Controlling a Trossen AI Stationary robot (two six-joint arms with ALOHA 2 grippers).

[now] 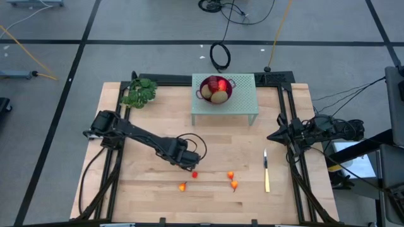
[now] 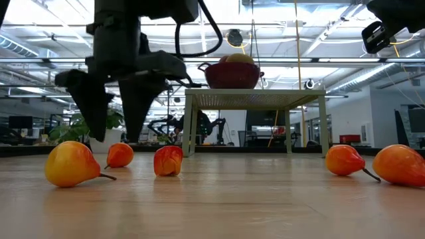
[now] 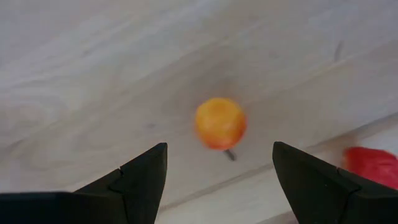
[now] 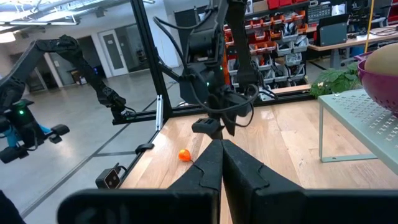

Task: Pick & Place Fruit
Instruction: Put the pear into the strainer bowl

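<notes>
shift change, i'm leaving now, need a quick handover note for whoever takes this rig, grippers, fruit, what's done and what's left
Left gripper: open, hovering low over the table beside the small red fruit; its wrist view looks down on a small orange-red fruit lying between the fingers.
Right gripper: shut, empty, parked at the table's right edge.
Done: the red bowl on the green stand already holds larger fruit.
Left: five small orange-red fruits are on the table, at and.

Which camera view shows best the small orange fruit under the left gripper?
The left wrist view: the orange fruit is centred between open fingers. The high view shows specks only; the low view cannot single it out.
</notes>
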